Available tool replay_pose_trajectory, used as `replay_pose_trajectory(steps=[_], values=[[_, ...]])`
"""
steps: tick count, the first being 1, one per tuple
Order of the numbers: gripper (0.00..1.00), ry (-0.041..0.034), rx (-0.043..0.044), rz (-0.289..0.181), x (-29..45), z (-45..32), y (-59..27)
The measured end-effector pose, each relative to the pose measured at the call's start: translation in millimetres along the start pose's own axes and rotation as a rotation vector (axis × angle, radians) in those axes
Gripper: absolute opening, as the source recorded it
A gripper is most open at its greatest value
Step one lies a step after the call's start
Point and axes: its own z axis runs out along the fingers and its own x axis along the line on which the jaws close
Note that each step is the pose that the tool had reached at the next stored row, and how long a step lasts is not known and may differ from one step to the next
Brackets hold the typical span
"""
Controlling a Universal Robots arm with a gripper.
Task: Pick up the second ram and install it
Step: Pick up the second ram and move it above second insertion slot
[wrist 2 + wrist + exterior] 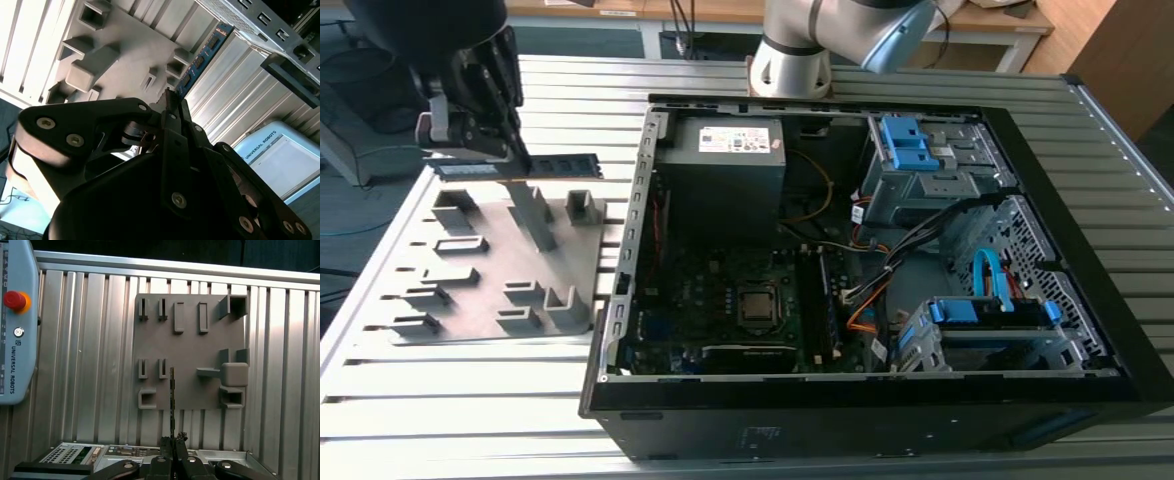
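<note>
Slatted desk (454,400) carries open computer case (854,425). Arm (790,55) reaches toward exterior view's left, wrist above grey holder tray (480,265). Gripper (173,439) fingers (181,442) pinched shut on the second ram (567,165), held level over tray's edge.

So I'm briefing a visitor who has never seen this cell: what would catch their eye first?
The open computer case sits at the exterior view's right, its motherboard and blue drive brackets exposed. At that view's left, the claw is shut on the second ram, holding it over the grey holder tray.
</note>
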Motion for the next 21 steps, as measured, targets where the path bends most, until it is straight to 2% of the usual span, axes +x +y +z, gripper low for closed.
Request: replay_pose_trajectory(steps=[21], values=[[0.14,0.0001,-0.0001,0.0,1.3,-0.2,-28.3]])
